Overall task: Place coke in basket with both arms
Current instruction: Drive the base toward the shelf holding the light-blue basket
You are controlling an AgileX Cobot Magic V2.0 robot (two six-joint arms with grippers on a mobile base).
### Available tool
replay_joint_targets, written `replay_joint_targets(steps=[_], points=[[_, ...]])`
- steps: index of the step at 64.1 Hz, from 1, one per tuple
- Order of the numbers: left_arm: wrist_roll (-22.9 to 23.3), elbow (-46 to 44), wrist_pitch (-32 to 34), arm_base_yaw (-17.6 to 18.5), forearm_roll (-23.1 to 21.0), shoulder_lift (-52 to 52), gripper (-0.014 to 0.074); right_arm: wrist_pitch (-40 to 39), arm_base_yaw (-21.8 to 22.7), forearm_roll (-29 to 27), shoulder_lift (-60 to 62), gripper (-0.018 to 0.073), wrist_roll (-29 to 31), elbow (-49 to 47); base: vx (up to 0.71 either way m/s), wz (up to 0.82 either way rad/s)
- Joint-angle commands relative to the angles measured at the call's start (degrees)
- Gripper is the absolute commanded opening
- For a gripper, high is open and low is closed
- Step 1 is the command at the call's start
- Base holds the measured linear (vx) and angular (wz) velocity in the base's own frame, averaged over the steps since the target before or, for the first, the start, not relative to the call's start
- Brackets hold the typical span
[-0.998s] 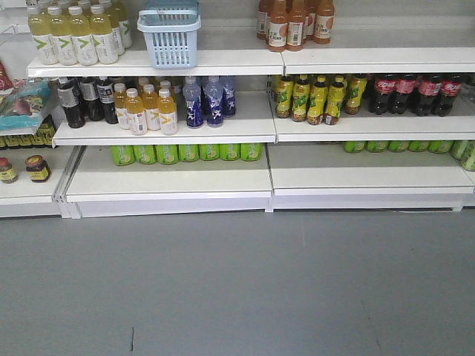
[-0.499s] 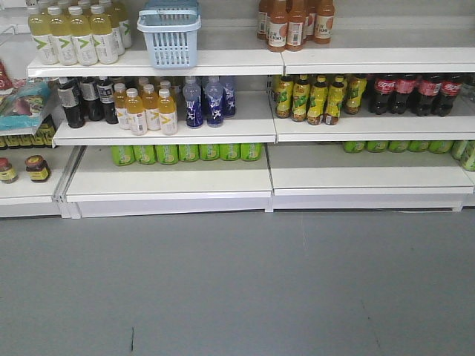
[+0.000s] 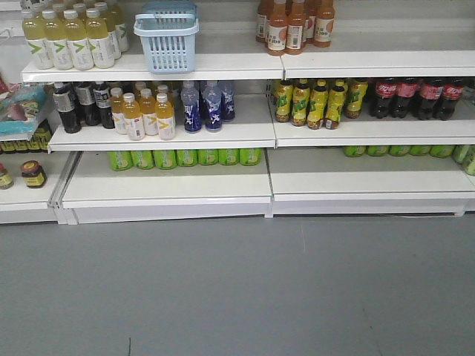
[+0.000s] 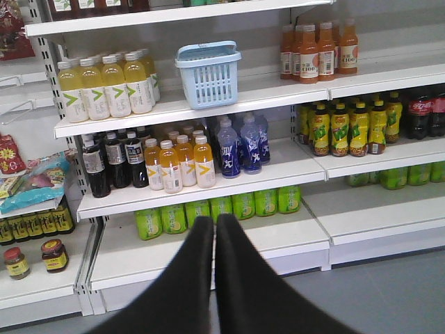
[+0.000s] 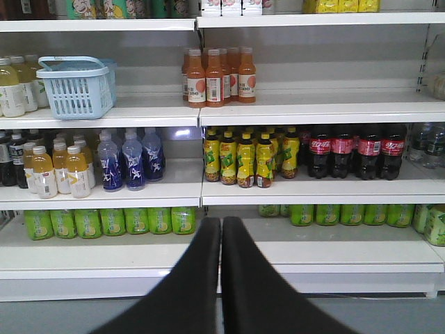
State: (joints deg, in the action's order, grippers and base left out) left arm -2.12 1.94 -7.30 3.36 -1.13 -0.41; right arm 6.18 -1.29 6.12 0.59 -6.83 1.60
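**A:** How do the pincers stand?

**B:** The left gripper (image 4: pixel 214 221) has its two black fingers pressed together, with nothing between them. The right gripper (image 5: pixel 221 223) is likewise closed and empty. Both sit well back from the shelving.

**A:** And the coke?

**B:** A row of Coca-Cola bottles (image 5: pixel 354 149) stands upright on the middle shelf (image 5: pixel 320 193) of the right bay. They are packed side by side, just beside the yellow-labelled drink bottles (image 5: pixel 240 158). The right gripper faces a little to the left of them. From the left wrist they show only at the far right edge.

**A:** The basket?

**B:** The light blue basket (image 5: pixel 76 87) stands on the upper shelf (image 5: pixel 153 115) of the left bay, well apart from the coke and one level higher.

**A:** How will a bottle handle?

**B:** They look full and capped, so I'd expect one to be fairly heavy and stiff enough not to buckle. The red wrap looks smooth, so it could slip under a light grip. A slim, tall bottle also tips easily.

**A:** Where to take hold?

**B:** Around the body at the wrap, coming in from the front, since the shelf above closes off the top. The fingers must open first. The bottles stand so close that one at the end of the row looks easiest to reach.
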Motion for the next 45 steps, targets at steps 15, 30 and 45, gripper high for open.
replay_joint_targets(steps=[15, 30, 45], points=[[-0.11, -0.08, 4.03, -0.07, -0.02, -1.14, -0.0008, -3.96, 0.00, 0.31, 1.06, -0.0010, 0.69, 0.65, 0.14, 0.04], [-0.11, -0.08, 4.03, -0.07, -0.02, -1.14, -0.0008, -3.96, 0.00, 0.31, 1.06, -0.0010, 0.69, 0.65, 0.16, 0.05], [-0.11, -0.08, 4.03, -0.07, -0.02, -1.14, -0.0008, -3.96, 0.00, 0.31, 1.06, -0.0010, 0.69, 0.65, 0.16, 0.00]])
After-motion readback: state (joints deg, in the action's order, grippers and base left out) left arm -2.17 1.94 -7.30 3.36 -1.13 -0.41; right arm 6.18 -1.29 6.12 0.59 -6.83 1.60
